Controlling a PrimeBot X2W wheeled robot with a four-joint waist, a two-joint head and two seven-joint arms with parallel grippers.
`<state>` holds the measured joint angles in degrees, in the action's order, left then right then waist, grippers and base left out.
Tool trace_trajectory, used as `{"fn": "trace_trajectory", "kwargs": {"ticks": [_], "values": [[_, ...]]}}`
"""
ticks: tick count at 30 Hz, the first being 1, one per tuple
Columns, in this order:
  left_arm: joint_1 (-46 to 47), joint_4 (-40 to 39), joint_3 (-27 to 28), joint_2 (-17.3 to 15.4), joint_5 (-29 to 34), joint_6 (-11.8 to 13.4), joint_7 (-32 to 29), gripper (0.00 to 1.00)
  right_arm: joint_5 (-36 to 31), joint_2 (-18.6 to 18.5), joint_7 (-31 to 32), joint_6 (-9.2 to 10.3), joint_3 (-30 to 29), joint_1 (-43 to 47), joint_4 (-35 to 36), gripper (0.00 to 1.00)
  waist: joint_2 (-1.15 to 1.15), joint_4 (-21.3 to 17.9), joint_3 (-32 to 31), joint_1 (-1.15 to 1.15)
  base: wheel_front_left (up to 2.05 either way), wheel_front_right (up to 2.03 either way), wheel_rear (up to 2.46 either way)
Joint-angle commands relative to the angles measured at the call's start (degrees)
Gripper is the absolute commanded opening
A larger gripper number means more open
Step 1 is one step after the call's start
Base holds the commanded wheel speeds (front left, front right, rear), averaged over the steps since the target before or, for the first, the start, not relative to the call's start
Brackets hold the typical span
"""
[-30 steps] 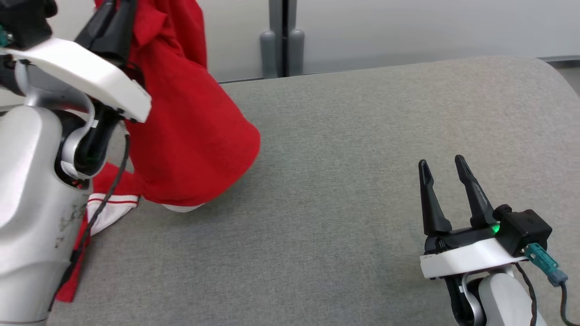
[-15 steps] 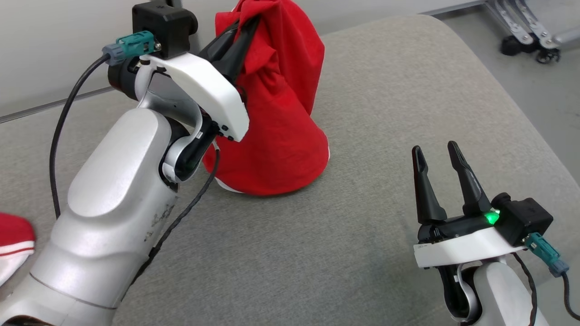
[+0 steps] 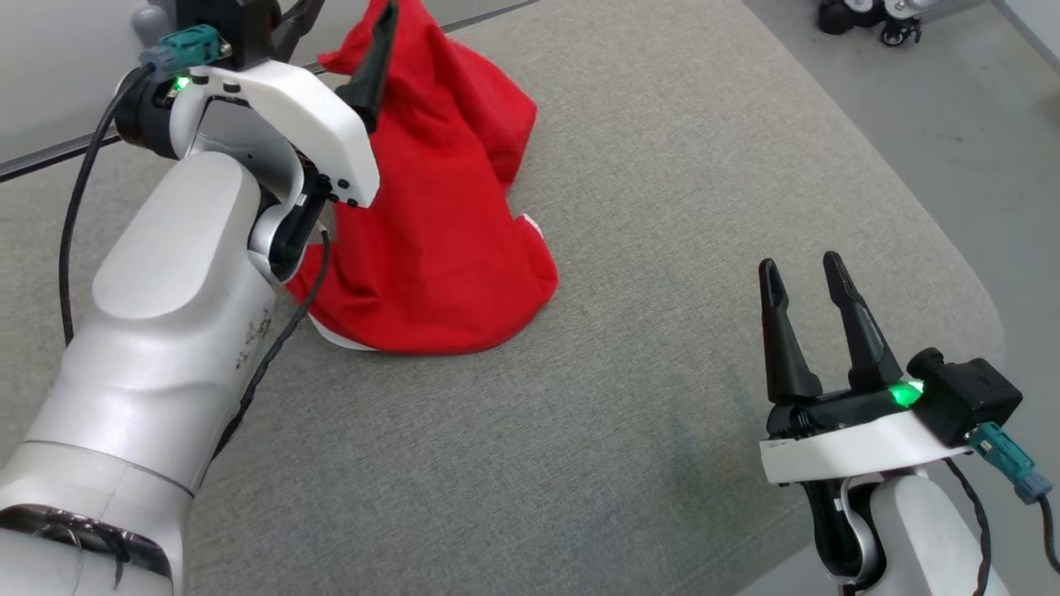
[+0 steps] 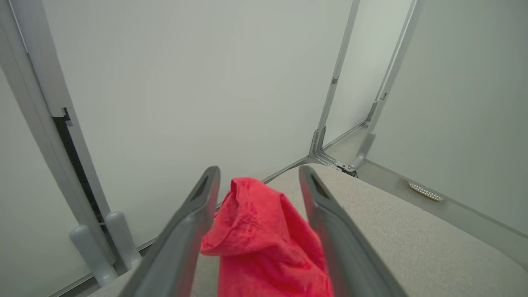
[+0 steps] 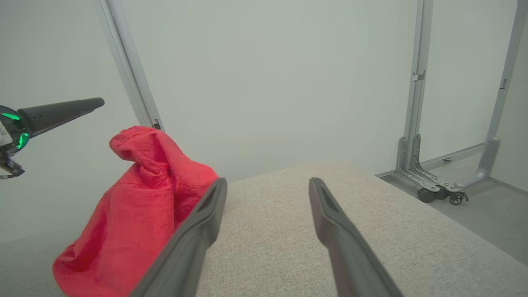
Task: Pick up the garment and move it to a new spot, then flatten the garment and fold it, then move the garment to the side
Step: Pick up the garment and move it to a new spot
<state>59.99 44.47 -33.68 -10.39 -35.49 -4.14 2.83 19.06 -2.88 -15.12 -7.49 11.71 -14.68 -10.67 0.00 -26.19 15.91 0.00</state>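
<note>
Grey pad, garment heaped nr far edge

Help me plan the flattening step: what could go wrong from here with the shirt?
1. The shirt sits in a bunched heap, and its peak stands between the fingers of the open left gripper. Pulling the arm away may snag the fabric and drag it.
2. The heap lies close to the far edge of the grey surface, so spreading it could push fabric over that edge.
</note>
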Motion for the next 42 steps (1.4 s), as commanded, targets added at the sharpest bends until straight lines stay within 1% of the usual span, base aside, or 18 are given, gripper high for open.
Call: {"fn": "trace_trajectory", "kwargs": {"ticks": [1,6,9,13,16,18,19,20,21,23,24,25,26,28,33,36,39,42], "values": [[1.0,1.5,0.4,-0.4,-0.4,-0.8,1.3,1.00,0.0,0.0,-0.1,0.00,-0.3,-0.4,0.0,1.00,0.00,1.5,-0.3,0.00,0.00,0.00,0.00],[0.2,4.3,1.2,-1.2,-1.9,-1.9,5.5,1.00,-1.7,-0.1,-0.1,-0.01,-1.9,0.4,-0.6,1.00,0.00,6.4,-2.0,0.00,0.00,0.00,0.00],[-2.1,4.6,2.1,-1.0,-3.7,-2.6,8.0,1.00,-3.1,-0.1,-0.1,0.00,-3.6,1.0,-0.9,1.00,0.00,10.7,-3.7,0.00,0.00,0.00,0.00],[-5.8,3.2,2.3,-2.5,-4.6,-3.0,10.6,1.00,-5.4,-0.1,-0.1,0.00,-4.7,1.9,-1.7,1.00,0.00,16.4,-5.7,0.00,0.00,0.00,0.00],[-10.9,0.7,2.6,-1.9,-6.7,-3.3,11.6,1.00,-7.2,-0.1,-0.1,0.00,-5.8,2.9,-2.3,1.00,0.00,20.5,-7.2,0.00,0.00,0.00,0.00],[-15.3,-3.4,1.1,-1.4,-9.6,-3.4,11.8,1.00,-8.1,-0.1,-0.1,0.00,-6.0,3.4,-2.8,1.00,0.00,22.6,-8.2,0.00,0.00,0.00,0.00],[-17.3,-5.2,0.3,-2.4,-10.1,-3.4,12.0,1.00,-8.5,-0.1,-0.1,0.00,-6.0,3.6,-2.9,1.00,0.00,23.6,-8.6,0.00,0.00,0.00,0.00],[-21.5,-8.4,-1.2,-4.2,-11.1,-3.3,12.1,1.00,-9.3,-0.1,-0.1,0.00,-6.3,4.1,-3.2,1.00,0.00,25.4,-9.4,0.00,0.00,0.00,0.00],[-23.7,-9.7,-1.5,-4.7,-11.0,-3.3,12.2,1.00,-9.7,0.0,-0.1,0.00,-6.3,4.3,-3.3,1.00,0.00,26.1,-9.7,0.00,0.00,0.00,0.00],[-27.7,-12.4,0.2,-4.3,-10.4,-3.3,12.3,1.00,-10.1,-0.1,-0.1,0.00,-6.7,5.0,-3.6,1.00,0.00,27.4,-10.7,0.00,0.00,0.00,0.00],[-27.7,-12.4,0.2,-4.3,-10.4,-3.3,12.3,1.00,-10.1,-0.1,-0.1,0.00,-6.7,5.0,-3.6,1.00,0.00,27.4,-10.7,0.00,0.00,0.00,0.00],[-30.0,-14.4,1.6,-3.5,-9.7,-3.2,12.4,1.00,-10.3,-0.2,-0.1,0.01,-7.1,5.5,-3.7,1.00,0.00,27.9,-11.1,0.00,0.00,0.00,0.00],[-32.6,-16.1,2.5,-3.1,-8.1,-3.2,12.3,1.00,-10.2,-0.2,-0.1,0.01,-7.3,6.0,-3.7,1.00,0.00,28.3,-11.5,0.00,0.00,0.00,0.00],[-37.4,-19.3,5.1,-2.6,-5.0,-2.4,12.3,1.00,-10.0,-0.1,-0.1,0.01,-7.9,6.6,-3.5,1.00,0.00,29.0,-12.0,0.00,0.00,0.00,0.00],[-46.7,-26.8,12.9,1.3,3.2,-1.8,12.3,1.00,-9.9,-0.1,-0.1,0.01,-8.1,8.2,-4.0,1.00,0.00,29.6,-12.5,0.00,0.00,0.00,0.00],[-49.8,-28.9,16.6,3.3,6.5,-2.3,12.3,1.00,-9.6,-0.1,-0.1,0.01,-8.3,8.5,-4.2,1.00,0.00,29.6,-12.5,0.00,0.00,0.00,0.00],[-50.9,-29.1,17.7,4.4,9.1,-2.8,12.3,1.00,-9.7,-0.1,-0.1,0.01,-8.3,8.4,-4.4,1.00,0.00,29.8,-12.2,0.00,0.00,0.00,0.00],[-50.6,-29.0,18.4,5.2,10.2,-3.3,12.3,1.00,-8.6,-0.1,-0.1,0.01,-9.2,7.0,-5.1,1.00,0.00,29.9,-11.6,0.00,0.00,0.00,0.00]]}}
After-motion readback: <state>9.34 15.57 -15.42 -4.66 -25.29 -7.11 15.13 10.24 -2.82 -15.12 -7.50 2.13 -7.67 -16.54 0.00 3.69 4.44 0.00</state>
